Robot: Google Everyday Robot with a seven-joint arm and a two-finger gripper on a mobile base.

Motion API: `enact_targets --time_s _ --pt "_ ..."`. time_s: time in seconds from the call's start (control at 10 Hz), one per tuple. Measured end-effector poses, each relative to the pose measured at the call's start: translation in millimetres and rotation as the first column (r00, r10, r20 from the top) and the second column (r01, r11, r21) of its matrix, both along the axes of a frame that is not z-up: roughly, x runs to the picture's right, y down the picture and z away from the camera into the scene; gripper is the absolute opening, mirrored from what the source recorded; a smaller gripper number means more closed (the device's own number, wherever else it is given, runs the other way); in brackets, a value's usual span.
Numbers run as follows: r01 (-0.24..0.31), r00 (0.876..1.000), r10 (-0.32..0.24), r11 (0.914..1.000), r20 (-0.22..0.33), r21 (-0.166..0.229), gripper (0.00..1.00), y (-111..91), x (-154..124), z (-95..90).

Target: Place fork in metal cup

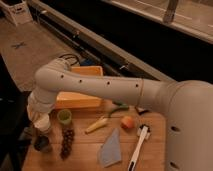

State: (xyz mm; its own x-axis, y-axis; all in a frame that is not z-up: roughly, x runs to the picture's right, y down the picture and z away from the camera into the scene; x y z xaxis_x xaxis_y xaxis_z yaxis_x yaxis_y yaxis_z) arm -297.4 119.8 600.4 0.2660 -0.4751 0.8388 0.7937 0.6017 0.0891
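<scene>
Camera view: pincer [41, 131] low at left counter [85, 155] edge, hidden behind wrist; finger state not discernible. Directly beneath, metal cup [42, 144], just left of grapes [66, 142]. Fork not discernible. White cup [42, 122] and green cup [64, 117] close behind. Further right: banana [96, 125], blue cloth [110, 150], white-handled brush [138, 147].

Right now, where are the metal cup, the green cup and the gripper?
metal cup [42, 145]: camera view, on its grey side wall.
green cup [64, 117]: camera view, on its rim.
gripper [41, 128]: camera view, on its lower end, just above the metal cup.
</scene>
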Motion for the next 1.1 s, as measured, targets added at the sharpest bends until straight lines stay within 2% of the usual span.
enact_targets --time_s 0.2,0.4,0.6,0.8,0.9,1.1 --pt "0.004 1.000 -0.004 0.9996 0.013 -0.029 0.18 9.0 -1.8 -2.6" --pt "-0.002 1.000 0.004 0.9967 0.018 -0.081 0.18 22.9 1.2 6.9" --pt "-0.018 1.000 0.016 0.9893 -0.013 -0.145 0.18 42.4 8.3 27.1" --pt "-0.024 0.999 0.020 0.9851 -0.025 -0.170 0.19 46.2 9.5 31.4" --pt "-0.029 0.999 0.023 0.9823 -0.035 -0.185 0.26 47.7 11.3 34.7" --pt "-0.043 0.998 0.034 0.9775 -0.048 -0.207 0.46 47.3 14.8 43.5"
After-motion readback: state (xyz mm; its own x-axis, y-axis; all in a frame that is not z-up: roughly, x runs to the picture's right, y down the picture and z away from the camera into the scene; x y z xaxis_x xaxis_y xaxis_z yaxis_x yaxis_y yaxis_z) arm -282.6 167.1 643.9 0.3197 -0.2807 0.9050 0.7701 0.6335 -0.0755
